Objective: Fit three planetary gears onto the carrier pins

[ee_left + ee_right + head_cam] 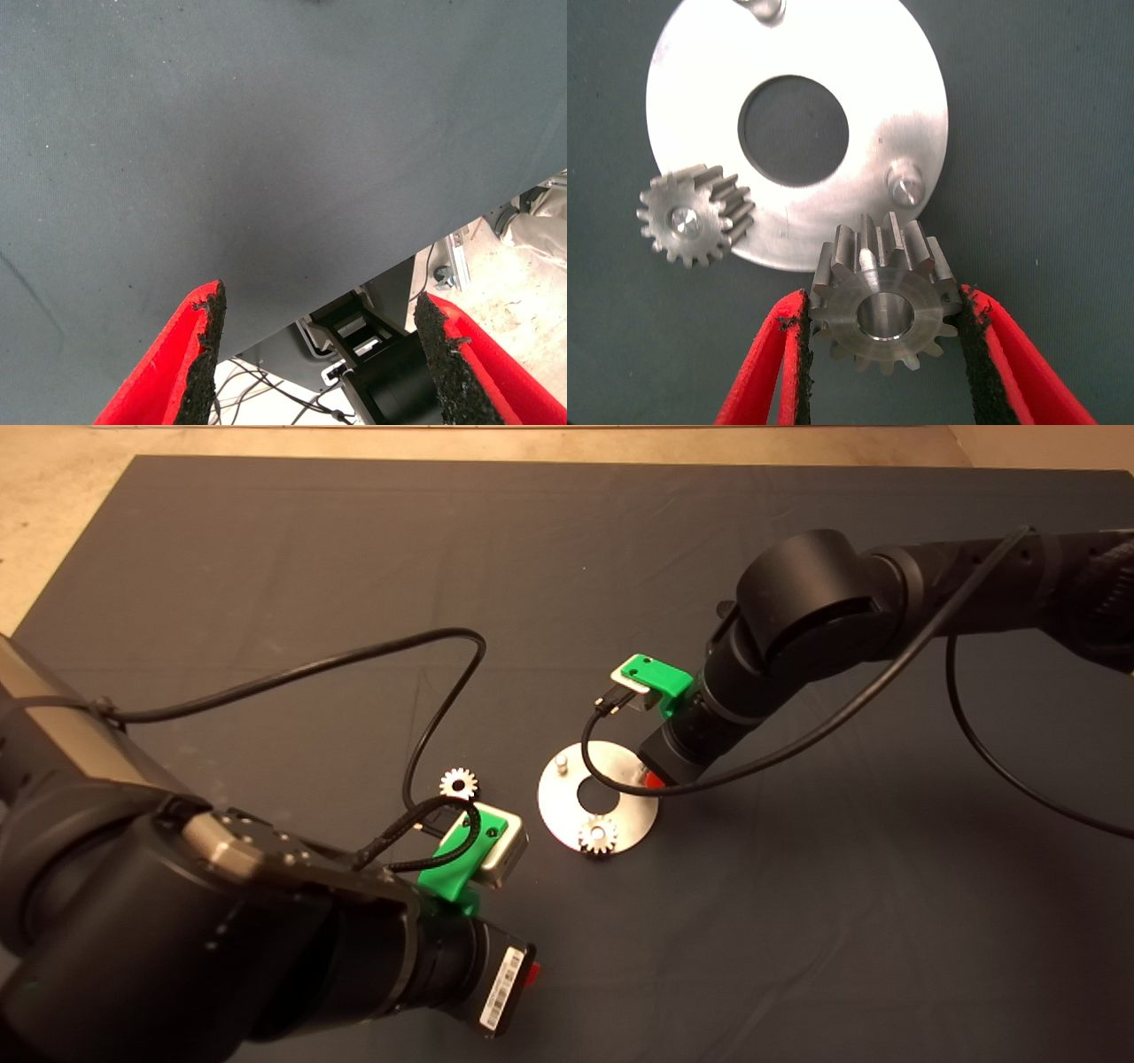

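Right end effector (pixel 884 354) clamps gear (pixel 881 305) at disc (pixel 700 80) edge; left end effector (pixel 317 354) apart, idle.

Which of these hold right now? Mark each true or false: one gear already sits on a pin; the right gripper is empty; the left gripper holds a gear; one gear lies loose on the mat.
1. One gear sits on a pin of the disc: true.
2. The right gripper is empty: false, it grips a gear.
3. The left gripper holds a gear: false, it is open and empty.
4. A loose gear lies on the mat: true.
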